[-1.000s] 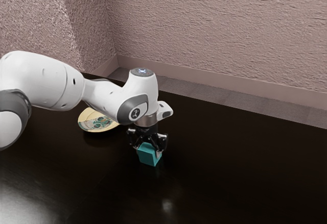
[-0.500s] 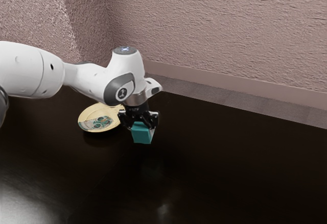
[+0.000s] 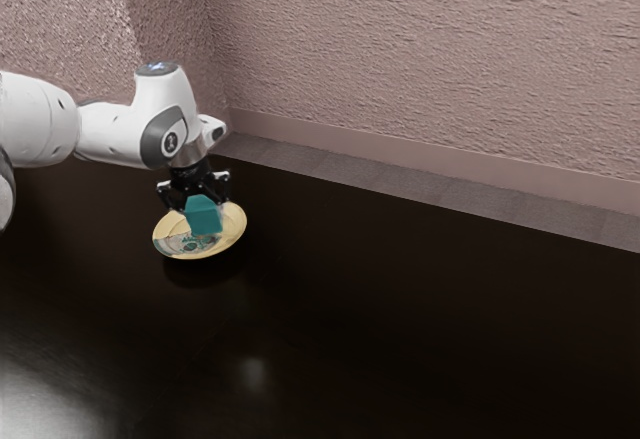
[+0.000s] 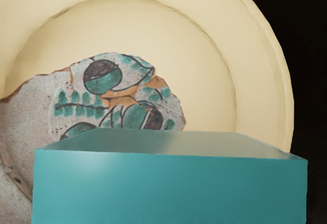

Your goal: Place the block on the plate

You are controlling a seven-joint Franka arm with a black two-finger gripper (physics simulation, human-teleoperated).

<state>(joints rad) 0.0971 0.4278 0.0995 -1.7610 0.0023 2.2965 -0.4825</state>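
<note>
- The block (image 3: 205, 219) is teal and box-shaped; it hangs over the plate (image 3: 236, 225), inside the line of its rim as the exterior view shows it (how much gap lies beneath, if any, I cannot tell).
- The jaws are clamped on the block, one on each side of it, and point down toward the plate.
- In the wrist view, one side of the block and its paler, foreshortened top stand large in front of the plate (part of the plate is hidden behind them).
- The plate is round and cream-yellow, with a broad rim and a shallow inner ring.
- Across part of it runs a greyish painted patch (image 4: 30, 112), finely cracked, with green leaf shapes, dark-outlined rounds and some orange-brown (its edge is jagged).
- The plate sits on the tabletop (image 3: 420, 309), which is dark and glossy (a pale sheen (image 3: 35, 399) lies on it toward the exterior view's lower left).
- The white arm (image 3: 110, 134) reaches in from the exterior view's left, and its hand end is above the plate.
- Beyond the tabletop come a strip of grey-brown floor (image 3: 380, 181), a plain baseboard (image 3: 400, 149) and a rough, pinkish wall (image 3: 420, 59) (it meets another wall at a corner).
</note>
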